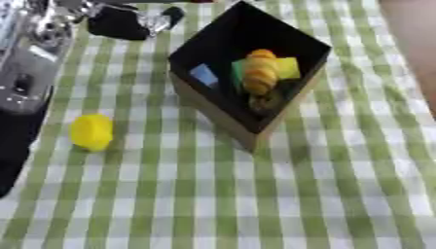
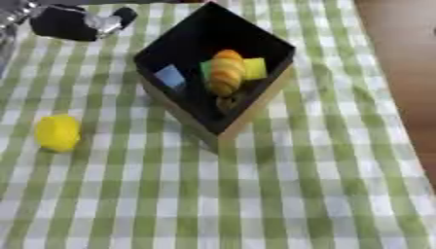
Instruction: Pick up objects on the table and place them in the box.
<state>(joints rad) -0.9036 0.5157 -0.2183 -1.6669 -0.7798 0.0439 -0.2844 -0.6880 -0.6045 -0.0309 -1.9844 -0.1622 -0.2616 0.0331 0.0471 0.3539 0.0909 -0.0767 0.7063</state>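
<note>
Box (image 1: 213, 104): black inside, brown outer walls, standing on the desk (image 1: 323, 194) with one corner turned toward the camera.
Inside the box: orange ridged item (image 1: 260, 72), long axis running near to far; yellow piece (image 1: 287, 67), green piece (image 1: 238, 73) and blue piece (image 1: 204, 75) beside it.
Yellow object (image 1: 91, 131): on the checked cloth, well left of the box, long axis roughly left to right.
Left robot hand (image 1: 128, 22): black and silver, at the top left edge; its fingers are apart.

The robot hand (image 1: 128, 22) at the top left holds its fingers apart; the edge cuts it. A dark item (image 1: 265, 101) in the box (image 1: 217, 114) is too blurred to name
</note>
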